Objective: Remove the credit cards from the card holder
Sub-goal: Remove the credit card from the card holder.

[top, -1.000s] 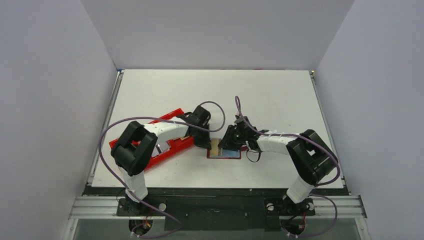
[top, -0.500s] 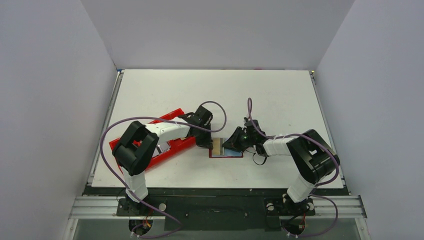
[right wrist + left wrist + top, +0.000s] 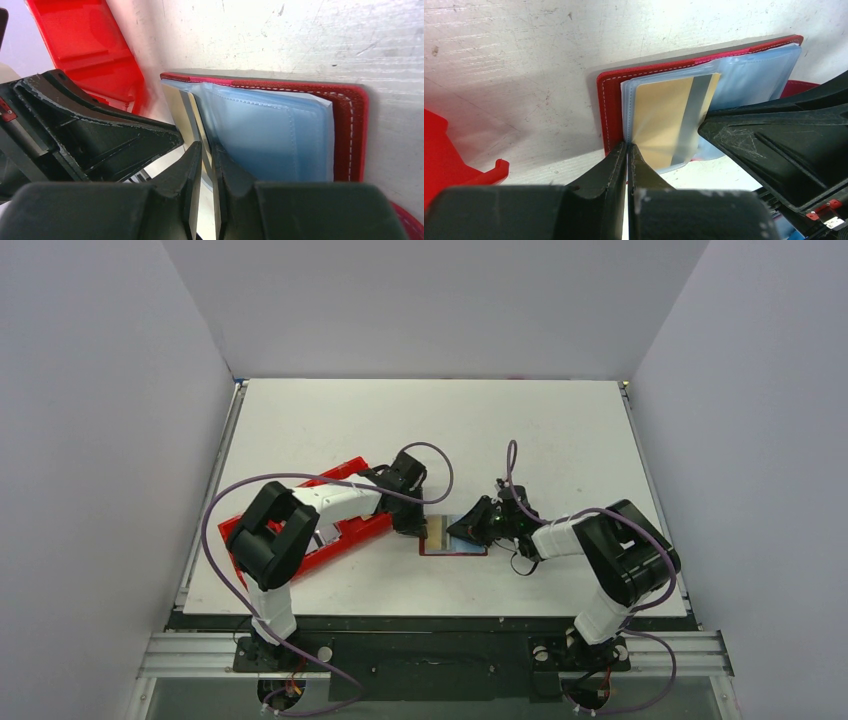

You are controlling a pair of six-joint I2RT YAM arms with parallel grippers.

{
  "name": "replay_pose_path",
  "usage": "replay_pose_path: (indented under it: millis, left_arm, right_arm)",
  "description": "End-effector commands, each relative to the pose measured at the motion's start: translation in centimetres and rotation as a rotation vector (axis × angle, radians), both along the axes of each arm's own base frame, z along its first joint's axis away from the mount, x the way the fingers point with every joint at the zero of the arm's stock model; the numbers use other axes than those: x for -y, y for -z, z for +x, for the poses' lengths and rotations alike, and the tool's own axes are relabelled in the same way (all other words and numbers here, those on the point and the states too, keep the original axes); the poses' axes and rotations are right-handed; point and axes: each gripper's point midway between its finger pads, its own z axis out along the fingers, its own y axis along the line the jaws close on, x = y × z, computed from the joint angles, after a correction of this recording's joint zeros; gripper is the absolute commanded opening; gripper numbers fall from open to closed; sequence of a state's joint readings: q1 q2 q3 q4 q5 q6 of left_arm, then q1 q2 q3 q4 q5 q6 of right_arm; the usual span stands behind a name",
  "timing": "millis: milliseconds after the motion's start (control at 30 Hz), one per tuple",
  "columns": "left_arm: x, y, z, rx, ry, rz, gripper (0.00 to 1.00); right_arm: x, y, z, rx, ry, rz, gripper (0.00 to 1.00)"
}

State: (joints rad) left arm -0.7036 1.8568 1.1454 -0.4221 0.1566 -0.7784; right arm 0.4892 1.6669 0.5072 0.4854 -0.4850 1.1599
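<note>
vs 1 s ago: the right arm has shifted a little, with its wrist further right and the purple cable loop shifted right too. The left arm has barely moved. The card holder has slid a touch to the right.

Right hand: fingers nearly together with only a thin slit left. The edge of the credit card runs into that slit, so it's pinching the card's stripe end.

Left hand: fingers pressed together on the middle of the left edge of the card holder's clear pocket leaf. Can't tell whether the card's edge is in the pinch too.

The card holder lies open and flat on the table, between the two hands, near the front edge and about mid-width. It has a dark-red cover with white stitching and pale grey-blue see-through pockets stacked inside.

Credit card: gold-tan with a grey stripe across one end. It sits at a tilt and still overlaps the pockets. Can't tell how much of it is free.

The red tray sits on the table just left of the card holder, under the left arm, apart from the holder.
</note>
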Motion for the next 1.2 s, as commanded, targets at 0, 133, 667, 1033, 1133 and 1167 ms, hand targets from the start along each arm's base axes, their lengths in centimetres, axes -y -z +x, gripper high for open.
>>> replay_pose_path:
  millis: [0, 133, 667, 1033, 1133, 1167]
  left_arm:
    - [-1.1, 3.0, -0.8, -0.035, -0.003, 0.096, 0.00]
    - [-1.0, 3.1, -0.9, -0.038, -0.002, 0.094, 0.00]
    - [-1.6, 3.5, -1.1, -0.051, -0.012, 0.121, 0.00]
    - [-2.1, 3.9, -1.4, -0.056, -0.021, 0.134, 0.00]
    - [-2.2, 3.9, -1.4, -0.055, -0.023, 0.136, 0.00]
    - [-2.2, 3.9, -1.4, -0.056, -0.023, 0.138, 0.00]
  right_arm:
    - [-0.9, -1.7, 0.8, 0.061, -0.012, 0.073, 0.10]
    - [-0.8, -1.3, 0.7, 0.053, -0.012, 0.067, 0.09]
    - [0.5, -0.2, 0.8, 0.062, -0.010, -0.037, 0.00]
    - [2.4, 0.2, 0.9, 0.063, -0.001, -0.123, 0.00]
    - [2.6, 0.3, 0.9, 0.063, -0.001, -0.133, 0.00]
    - [2.7, 0.3, 1.0, 0.064, 0.001, -0.135, 0.00]
